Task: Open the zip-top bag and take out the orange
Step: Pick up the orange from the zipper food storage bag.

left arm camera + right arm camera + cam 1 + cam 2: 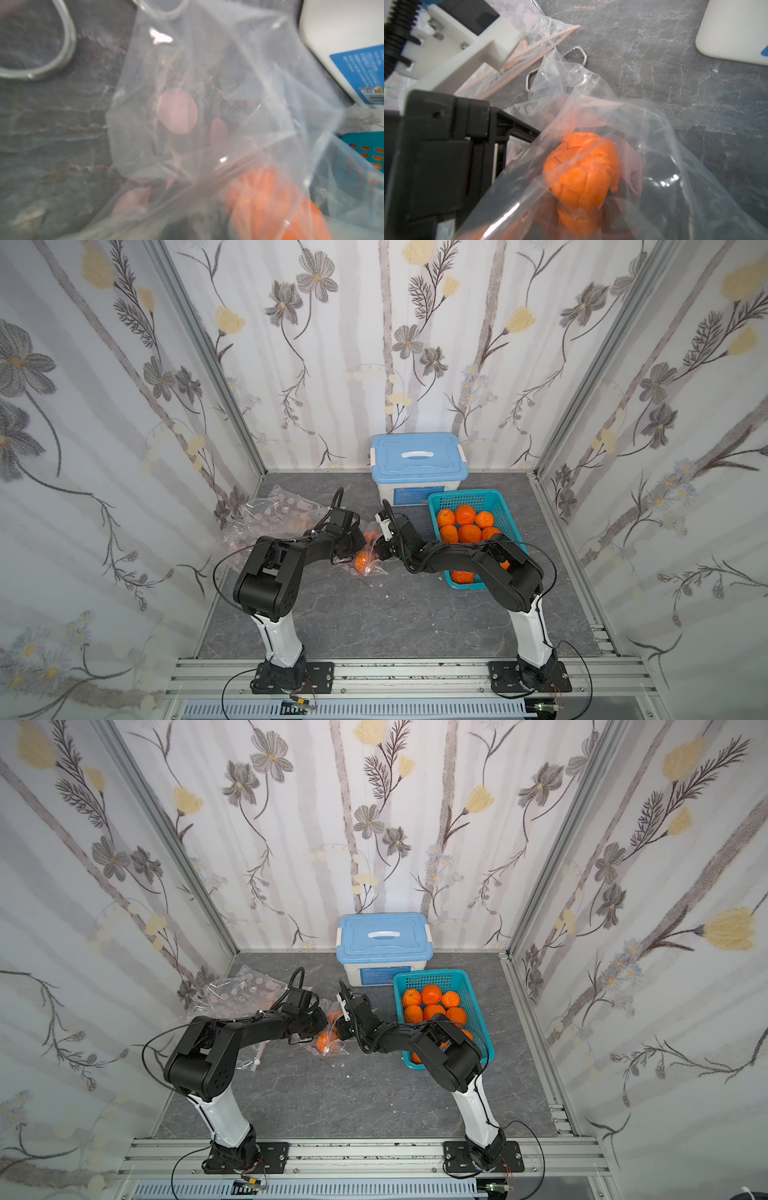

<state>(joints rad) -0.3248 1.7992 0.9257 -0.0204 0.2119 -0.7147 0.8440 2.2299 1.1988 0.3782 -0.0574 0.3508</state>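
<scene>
Between floral walls (332, 364), over grey tabletop (395, 614), left end effector (362, 543) and right end effector (379, 551) flank the zip-top bag (372, 570), grips unclear.

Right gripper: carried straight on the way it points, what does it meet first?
Probably the clear plastic zip-top bag, with the round orange fruit just behind its film; depth is unclear.

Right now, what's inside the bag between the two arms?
An orange shows through the clear bag, with more orange next to it. Whether that's a second one, the wrinkled plastic hides.
</scene>
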